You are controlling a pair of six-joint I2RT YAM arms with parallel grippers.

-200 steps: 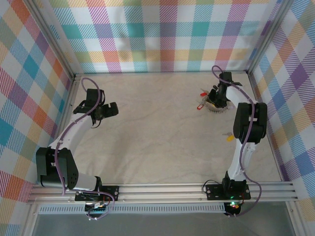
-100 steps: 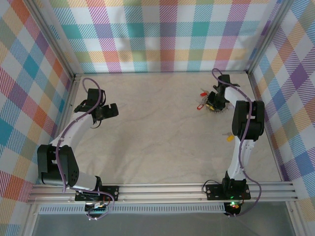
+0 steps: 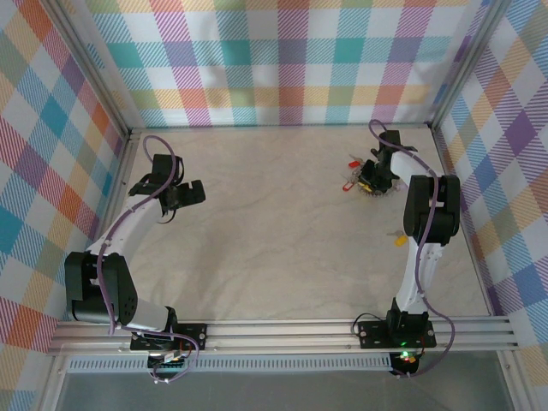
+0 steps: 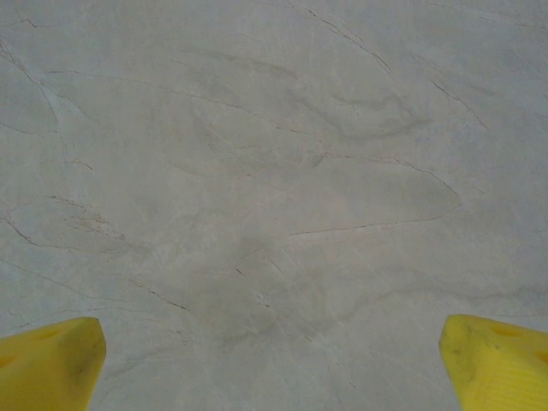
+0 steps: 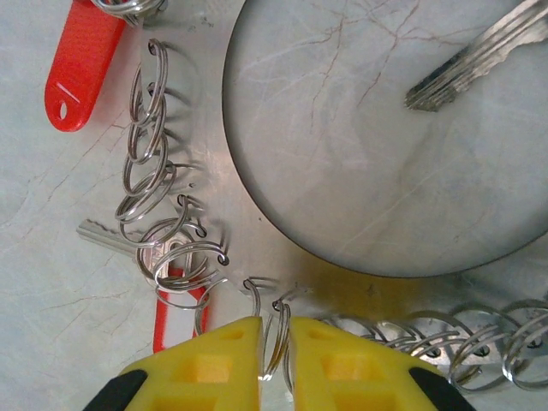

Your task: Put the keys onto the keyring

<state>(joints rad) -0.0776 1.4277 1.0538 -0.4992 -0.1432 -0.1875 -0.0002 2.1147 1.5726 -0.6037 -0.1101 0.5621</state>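
Silvery loop of the keyring (image 5: 210, 163) sits pinched between right jaws; left jaws gape.

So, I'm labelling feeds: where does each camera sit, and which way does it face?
Top: above and behind the arms, looking down at the table; both arms show whole.
Left wrist: faces down at the table; left gripper open, yellow fingers at the bottom corners.
Right wrist: faces down at the keyring; right gripper shut on it.
Shared: keyring, in top and right wrist.
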